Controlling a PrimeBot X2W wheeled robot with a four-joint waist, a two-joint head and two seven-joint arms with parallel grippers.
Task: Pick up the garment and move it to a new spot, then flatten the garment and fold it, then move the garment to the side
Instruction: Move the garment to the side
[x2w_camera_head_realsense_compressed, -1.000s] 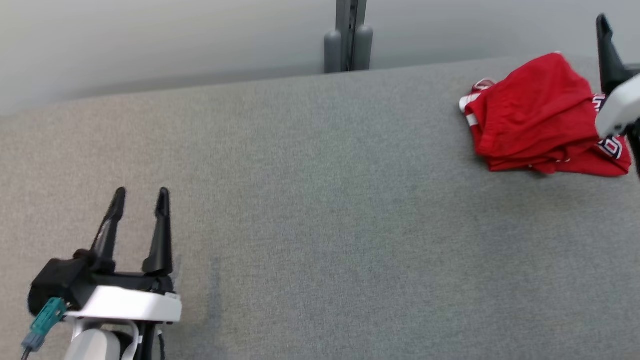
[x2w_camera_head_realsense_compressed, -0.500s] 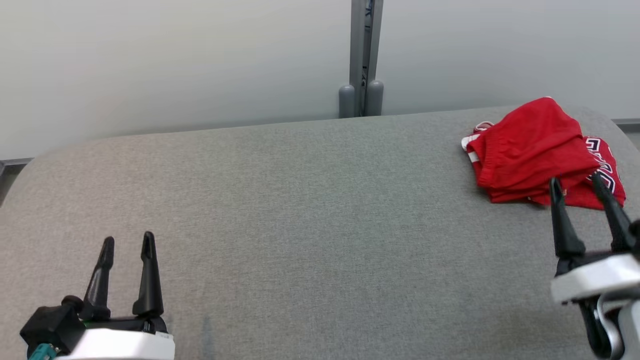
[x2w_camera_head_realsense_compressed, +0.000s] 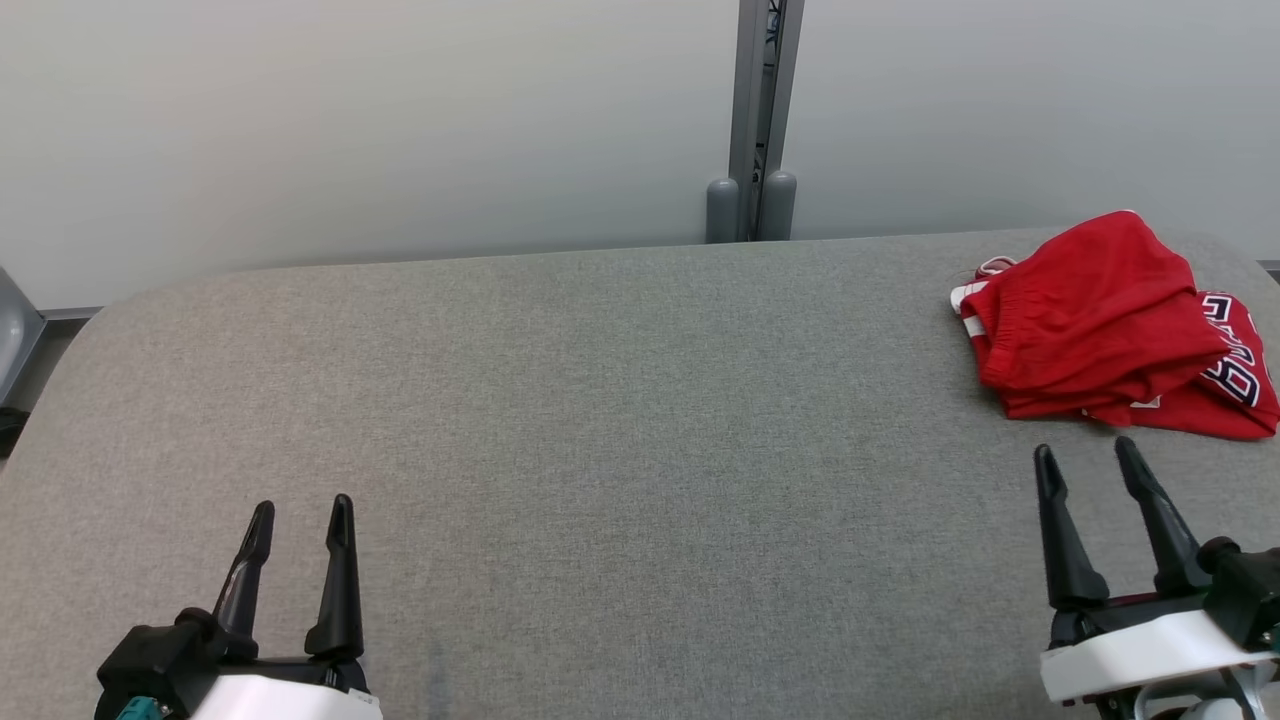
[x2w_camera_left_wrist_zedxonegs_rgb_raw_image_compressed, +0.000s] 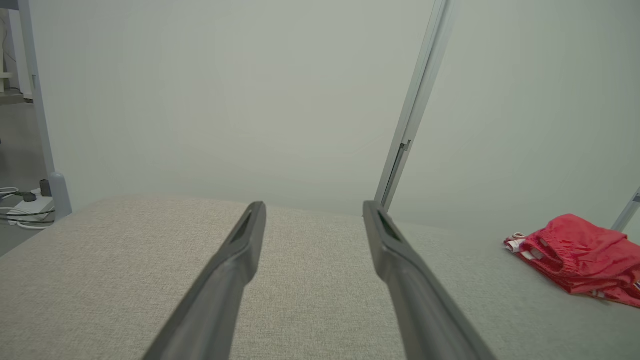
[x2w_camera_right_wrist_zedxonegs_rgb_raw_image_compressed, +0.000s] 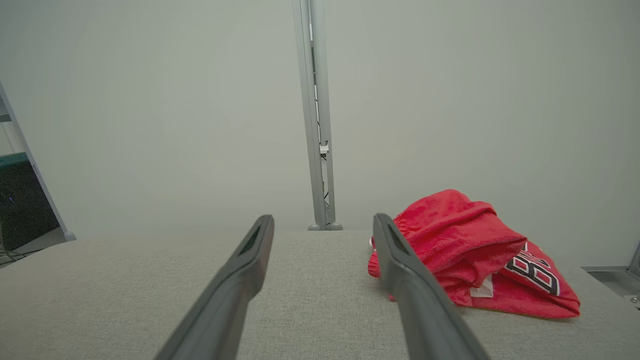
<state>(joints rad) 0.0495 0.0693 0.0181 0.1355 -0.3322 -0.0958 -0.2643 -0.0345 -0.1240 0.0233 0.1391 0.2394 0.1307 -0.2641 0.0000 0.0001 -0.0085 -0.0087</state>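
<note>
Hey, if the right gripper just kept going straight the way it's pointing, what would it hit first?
Hard to say; the open right gripper points about level, but its exact height is unclear, and so is whether its path would clear the red garment's left side.

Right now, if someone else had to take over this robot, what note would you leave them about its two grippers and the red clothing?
Left gripper: open, empty, at the near left of the grey fabric-covered table.
Right gripper: open, empty, near right, just short of the garment and not touching it.
Red garment with white trim and dark lettering: folded into a loose bundle at the table's far right.
Done, it seems: the fold and the move to the side.
Left: probably nothing; the fold looks a little rumpled, so check it.
</note>
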